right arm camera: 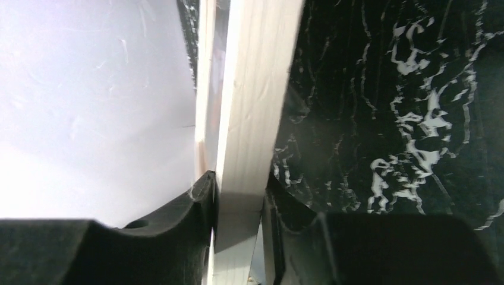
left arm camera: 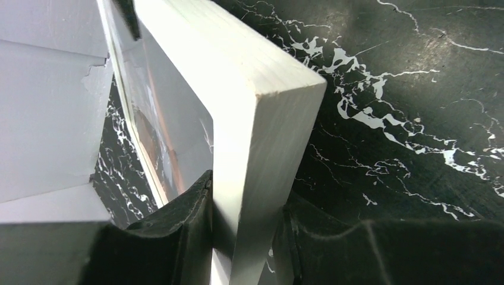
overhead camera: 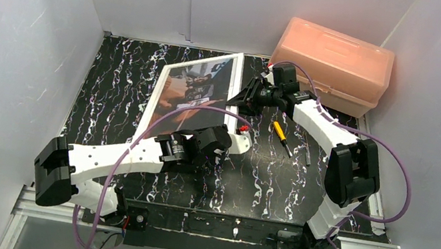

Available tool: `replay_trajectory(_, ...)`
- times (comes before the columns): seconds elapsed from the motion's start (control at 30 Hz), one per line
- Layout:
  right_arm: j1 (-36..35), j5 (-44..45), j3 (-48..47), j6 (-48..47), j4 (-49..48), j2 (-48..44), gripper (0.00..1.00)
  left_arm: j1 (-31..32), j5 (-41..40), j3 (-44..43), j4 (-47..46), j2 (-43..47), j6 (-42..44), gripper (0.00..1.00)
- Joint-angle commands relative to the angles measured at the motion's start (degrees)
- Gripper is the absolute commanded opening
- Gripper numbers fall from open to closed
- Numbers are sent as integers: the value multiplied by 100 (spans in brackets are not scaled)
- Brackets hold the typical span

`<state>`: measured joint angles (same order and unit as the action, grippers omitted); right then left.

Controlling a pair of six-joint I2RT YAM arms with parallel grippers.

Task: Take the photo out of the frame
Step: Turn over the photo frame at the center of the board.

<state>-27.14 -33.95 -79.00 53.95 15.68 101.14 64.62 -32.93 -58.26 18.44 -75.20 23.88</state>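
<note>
White walls (overhead camera: 10,28) enclose a black marbled tabletop (overhead camera: 261,185). The left tool (left arm camera: 246,205) clamps the tilted frame (left arm camera: 261,148) at its corner; the right tool (right arm camera: 241,190) pinches its wooden edge.

legible text: none | photo (overhead camera: 192,93): imagery too small to read | frame (left arm camera: 261,148): nothing legible

2 white-and-black robot arms, seen from above. The left arm (overhead camera: 117,158) stretches low from its base toward the right, and its gripper (left arm camera: 245,231) clamps the near corner of the frame (overhead camera: 152,103). The right arm (overhead camera: 323,121) rises, bends at the elbow and reaches left. Its gripper (right arm camera: 239,205) pinches the frame's right edge, a finger on each side.
</note>
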Motion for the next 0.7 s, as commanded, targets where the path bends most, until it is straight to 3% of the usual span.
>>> replay_trajectory(0.0,13,-102,-263,30,-167,22,27,24,842,-401,-224,255,-816,3)
replay_trajectory(0.03,8,-118,-287,29,-158,25,20,24,920,-436,-189,235,-843,8)
replay_trajectory(0.1,14,-68,-342,21,-78,20,8,24,1192,-553,-35,194,-877,36)
replay_trajectory(0.17,11,13,-402,-37,36,-10,3,24,1366,-725,108,158,-968,61)
replay_trajectory(0.23,23,151,-479,-135,190,-41,1,24,1428,-850,213,166,-1104,77)
replay_trajectory(0.43,26,543,-883,-683,823,-112,1,24,1355,-1235,497,351,-1716,97)
replay_trajectory(0.67,25,1227,-1527,-1569,1884,-324,1,24,450,-2292,1696,251,-2917,99)
